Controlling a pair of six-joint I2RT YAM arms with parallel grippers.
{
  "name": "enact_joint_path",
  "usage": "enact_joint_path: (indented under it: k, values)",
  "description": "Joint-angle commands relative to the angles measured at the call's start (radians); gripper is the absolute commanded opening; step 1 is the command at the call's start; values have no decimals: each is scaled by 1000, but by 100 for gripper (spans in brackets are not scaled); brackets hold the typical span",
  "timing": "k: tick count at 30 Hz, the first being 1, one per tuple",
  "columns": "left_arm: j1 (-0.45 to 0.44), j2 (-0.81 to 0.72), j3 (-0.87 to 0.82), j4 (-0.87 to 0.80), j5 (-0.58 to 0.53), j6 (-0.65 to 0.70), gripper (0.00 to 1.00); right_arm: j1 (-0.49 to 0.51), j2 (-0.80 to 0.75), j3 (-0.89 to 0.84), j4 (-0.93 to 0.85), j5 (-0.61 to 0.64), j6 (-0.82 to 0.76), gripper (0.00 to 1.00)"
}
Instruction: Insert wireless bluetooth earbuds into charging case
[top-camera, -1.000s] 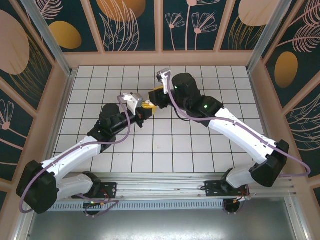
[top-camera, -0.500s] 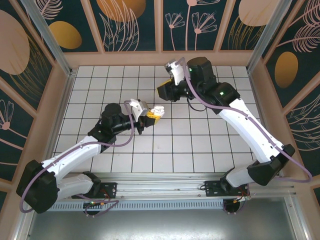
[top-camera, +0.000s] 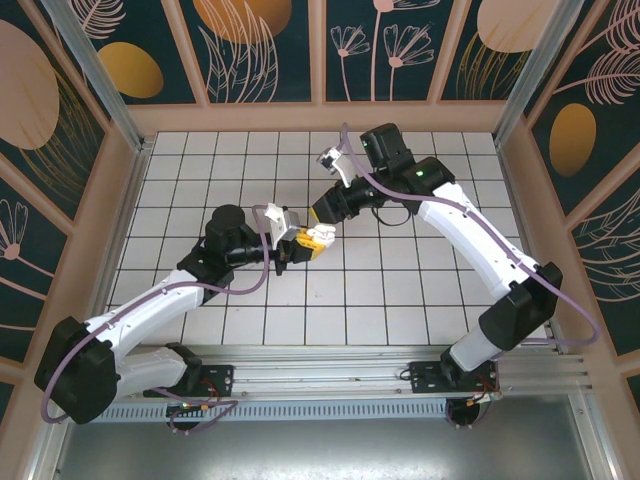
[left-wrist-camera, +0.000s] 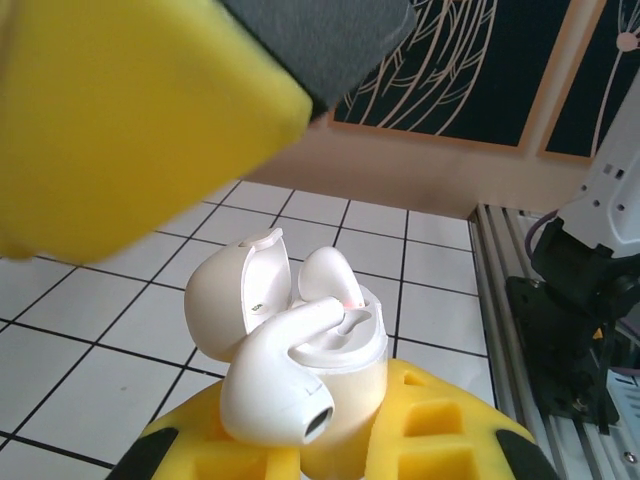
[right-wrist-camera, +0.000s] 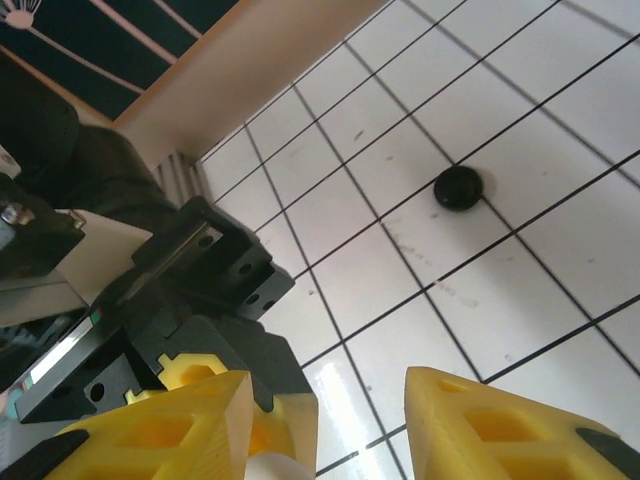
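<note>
Clenched the left gripper (top-camera: 303, 241) jaws on the white charging case (left-wrist-camera: 345, 375), just at 9 o'clock of the worktop (top-camera: 420, 300) centre and apparently clear of the tiles. Held it with the lid (left-wrist-camera: 232, 300) swung open toward 9 o'clock in the left wrist view, likely so the wells faced up for loading. Found one white earbud (left-wrist-camera: 325, 275) seated in the far well, at 12 o'clock of the case mouth. Found a second white earbud (left-wrist-camera: 275, 380) lying slantwise across the rim, bulb toward 7 o'clock, stem into the near well but not sunk; judged only half-inserted. Hung the right gripper (top-camera: 328, 212) at 1 o'clock of the case, jaws released and apart, grasping nothing. Judged a gentle downward press needed next. Noted a small black round object (right-wrist-camera: 458, 187) on the tiles at 1 o'clock in the right wrist view; too small to identify.
</note>
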Motion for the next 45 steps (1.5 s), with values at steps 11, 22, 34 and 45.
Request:
enact_joint_path:
  k: [11,22,34,45]
  values:
    - [21,58,59,-100,-13,49,0,-18,-77,-94,119,130,88,40]
    - [27,221,20,-98,-229,83,0,-139,-220,-589,626,259,515,29]
    - [25,401,15,-59,-490,94,0,-114,28,-842,1053,167,661,23]
    - [-17,516,59,-80,-677,118,0,-100,271,-780,1176,110,684,22]
